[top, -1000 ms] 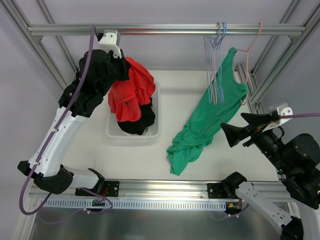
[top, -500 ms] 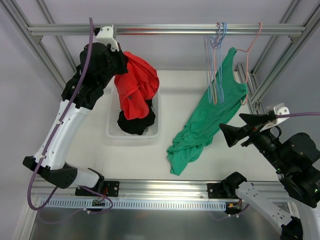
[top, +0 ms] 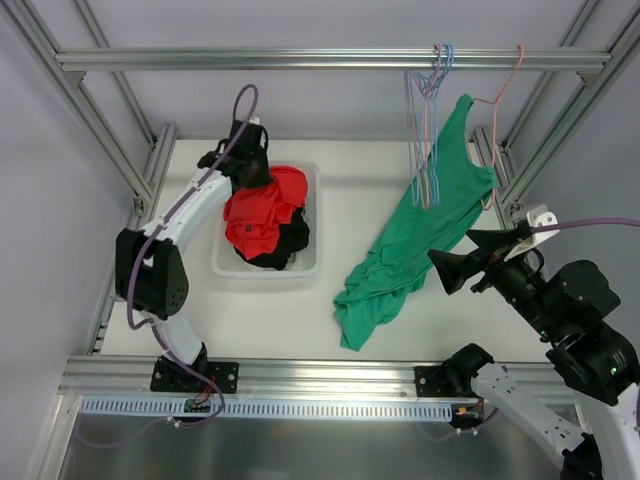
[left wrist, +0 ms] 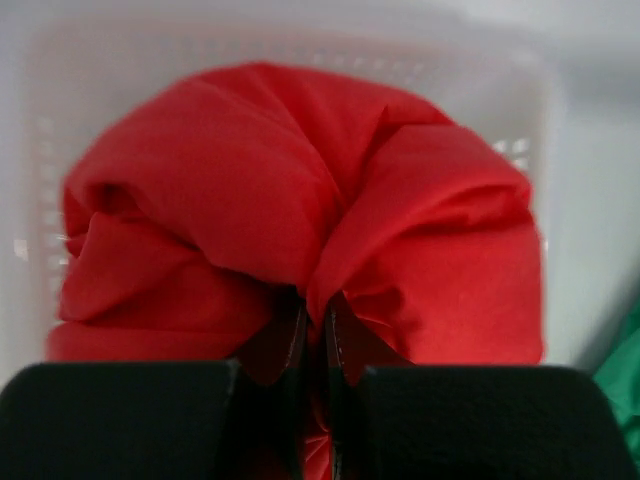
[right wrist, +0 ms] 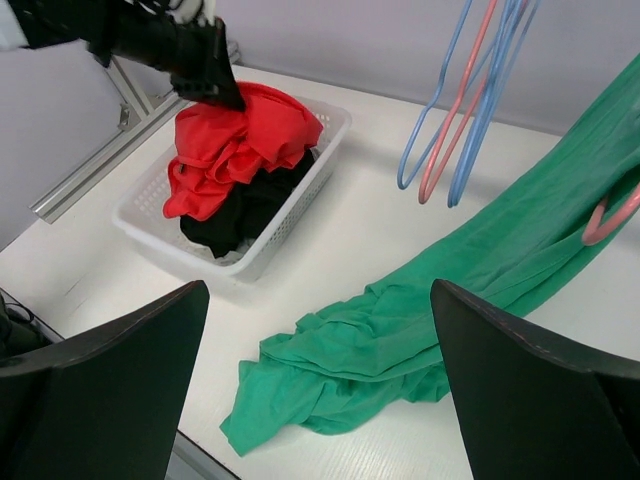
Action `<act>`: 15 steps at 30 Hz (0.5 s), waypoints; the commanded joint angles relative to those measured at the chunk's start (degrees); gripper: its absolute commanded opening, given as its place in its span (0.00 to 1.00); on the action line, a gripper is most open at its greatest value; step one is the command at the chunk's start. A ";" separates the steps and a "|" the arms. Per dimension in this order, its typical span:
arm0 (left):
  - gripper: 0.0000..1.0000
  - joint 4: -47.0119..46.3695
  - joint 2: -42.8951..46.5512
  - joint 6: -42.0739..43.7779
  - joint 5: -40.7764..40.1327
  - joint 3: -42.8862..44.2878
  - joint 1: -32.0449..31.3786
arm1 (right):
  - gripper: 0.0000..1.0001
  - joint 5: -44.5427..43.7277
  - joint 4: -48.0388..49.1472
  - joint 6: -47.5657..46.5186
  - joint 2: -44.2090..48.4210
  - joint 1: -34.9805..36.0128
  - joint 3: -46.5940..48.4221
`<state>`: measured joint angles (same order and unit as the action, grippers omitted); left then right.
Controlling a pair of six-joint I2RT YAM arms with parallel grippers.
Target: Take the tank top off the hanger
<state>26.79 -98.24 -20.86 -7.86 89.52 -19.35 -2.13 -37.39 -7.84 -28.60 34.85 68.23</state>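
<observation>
- Green fabric tank top [top: 420, 225] hangs from a pink wire hanger [top: 496, 105], hem pooled just ahead of the right gripper [top: 452, 252], whose jaws gape wide for grabbing.
- Left gripper [left wrist: 318, 320] pinches a red cloth garment [left wrist: 300, 190] into the white plastic basket [top: 265, 272] beneath it.

Open tabletop [top: 340, 200] separates basket [top: 225, 266] from tank top [top: 420, 230]; empty hangers [top: 428, 150] hang alongside.

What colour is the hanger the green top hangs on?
Pink. The hanger shows best in the top view, poking out of the green tank top.
</observation>
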 commanded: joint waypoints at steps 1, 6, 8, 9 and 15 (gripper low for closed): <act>0.00 -0.85 -4.93 -3.74 3.22 -4.16 -1.56 | 0.99 0.81 3.20 0.98 1.35 0.31 -0.81; 0.00 -1.65 -8.63 -5.94 -2.68 -11.11 -4.64 | 1.00 0.81 3.11 1.51 3.11 0.31 -2.39; 0.00 -2.18 -10.04 -7.26 -4.17 -13.21 -4.64 | 0.99 0.81 3.02 1.77 4.07 0.31 -3.27; 0.00 -2.26 -10.48 -7.70 -4.79 -13.66 -4.73 | 1.00 0.81 2.93 1.68 4.43 0.31 -3.54; 0.00 -2.00 -3.49 -9.99 -9.27 -17.53 -4.64 | 0.99 -2.00 -0.31 0.98 6.45 0.39 -3.72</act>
<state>16.71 -104.97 -28.42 -13.06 76.31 -24.18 -2.52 -37.67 -6.87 -23.05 34.85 63.94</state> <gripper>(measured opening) 0.033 0.993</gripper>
